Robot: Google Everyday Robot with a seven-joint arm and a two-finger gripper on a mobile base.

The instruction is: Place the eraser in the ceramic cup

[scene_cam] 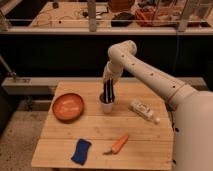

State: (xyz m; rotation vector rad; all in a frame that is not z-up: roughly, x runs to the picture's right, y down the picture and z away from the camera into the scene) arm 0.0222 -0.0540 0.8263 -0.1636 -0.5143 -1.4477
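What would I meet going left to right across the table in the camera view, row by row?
Far row: orange bowl → ceramic cup, with the claw reaching down into it from above → white bottle. Near row: blue pad → carrot.

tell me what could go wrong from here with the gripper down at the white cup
1. The gripper is down at the mouth of the ceramic cup. A crooked lift could catch the rim and tip the cup toward the orange bowl or the bottle.
2. The eraser is not visible, so it may not have dropped in. Pulling away could carry it out.
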